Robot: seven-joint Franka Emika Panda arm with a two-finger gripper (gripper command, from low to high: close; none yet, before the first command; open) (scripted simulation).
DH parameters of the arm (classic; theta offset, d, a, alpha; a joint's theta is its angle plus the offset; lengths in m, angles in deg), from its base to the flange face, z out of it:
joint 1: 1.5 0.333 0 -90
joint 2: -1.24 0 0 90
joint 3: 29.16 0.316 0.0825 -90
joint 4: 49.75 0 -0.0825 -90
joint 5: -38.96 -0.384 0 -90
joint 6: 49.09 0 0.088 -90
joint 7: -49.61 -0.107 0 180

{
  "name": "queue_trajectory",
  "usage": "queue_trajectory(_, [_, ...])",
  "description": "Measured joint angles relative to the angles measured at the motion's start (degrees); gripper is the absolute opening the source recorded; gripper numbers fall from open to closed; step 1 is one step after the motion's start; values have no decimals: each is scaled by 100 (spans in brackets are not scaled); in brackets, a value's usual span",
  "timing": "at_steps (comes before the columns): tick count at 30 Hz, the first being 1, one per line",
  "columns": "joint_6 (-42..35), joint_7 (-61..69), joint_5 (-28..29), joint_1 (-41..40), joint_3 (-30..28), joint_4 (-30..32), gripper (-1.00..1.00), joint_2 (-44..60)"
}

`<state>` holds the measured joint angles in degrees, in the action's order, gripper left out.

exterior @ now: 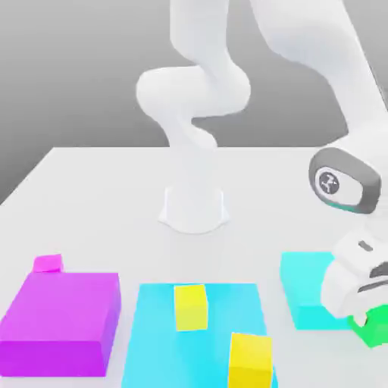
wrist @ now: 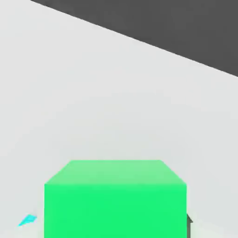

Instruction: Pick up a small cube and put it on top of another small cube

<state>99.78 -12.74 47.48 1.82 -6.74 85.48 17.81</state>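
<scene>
- My claw [exterior: 367, 322] is clenched on the small green cube [exterior: 373, 329] at the exterior view's lower right, just beside the cyan slab [exterior: 301, 286]; the hand view has the cube [wrist: 115, 197] right under my wrist.
- The tiny pink cube [exterior: 48, 263] lies well apart, far to the exterior view's left, touching the magenta slab's [exterior: 61, 318] back edge; I judge a long carry leftward.
- Two yellow cubes [exterior: 190, 306] sit on the wide cyan slab [exterior: 155, 326] between.

The small glossy cube [wrist: 115, 200] is plain bright green. The tiny cube [exterior: 48, 263] is pink-magenta, beside a large flat magenta slab [exterior: 61, 322]. Two plain yellow cubes [exterior: 190, 307] sit on a flat cyan slab [exterior: 151, 333]. The robot arm [exterior: 201, 98] is white, the table [exterior: 98, 197] pale grey.
</scene>
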Motion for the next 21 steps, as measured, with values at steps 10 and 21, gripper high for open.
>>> queue_trajectory(10, [-231,903,-1302,-1777,-787,1021,-100,-1350])
queue_trajectory(21, [16,124,-938,-3092,-2383,1770,-100,-1946])
